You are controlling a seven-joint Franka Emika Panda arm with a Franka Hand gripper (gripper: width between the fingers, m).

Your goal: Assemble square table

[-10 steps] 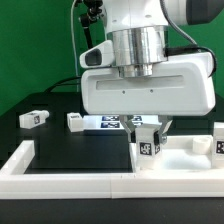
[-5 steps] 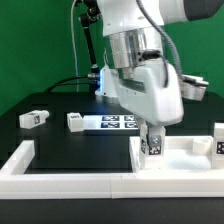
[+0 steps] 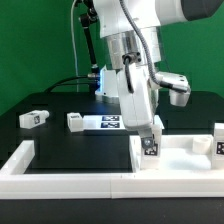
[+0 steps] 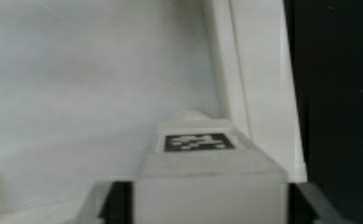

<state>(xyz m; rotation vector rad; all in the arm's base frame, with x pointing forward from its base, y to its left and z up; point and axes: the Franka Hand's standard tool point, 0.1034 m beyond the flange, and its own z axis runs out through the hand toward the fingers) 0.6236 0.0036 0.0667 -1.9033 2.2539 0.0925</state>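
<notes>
The square table's white slab [image 3: 186,156] lies at the exterior view's right, against the border wall. A white tagged leg block [image 3: 150,144] stands upright on the slab's near left corner. My gripper [image 3: 150,132] reaches down over it, one finger on each side. In the wrist view the leg [image 4: 204,165] fills the space between the fingertips [image 4: 110,206], with a thin dark strip on either side, above the slab [image 4: 89,80]. Whether the pads of the gripper [image 4: 204,208] press the leg I cannot tell.
Two loose leg blocks [image 3: 33,117] [image 3: 75,121] lie on the black table at the exterior view's left, beside the marker board [image 3: 108,123]. Another leg [image 3: 219,141] stands at the slab's right edge. A low white border wall [image 3: 70,179] runs along the front.
The gripper has turned about its vertical axis, from broadside to nearly edge-on in the exterior view. The leg stays at the slab's corner.
</notes>
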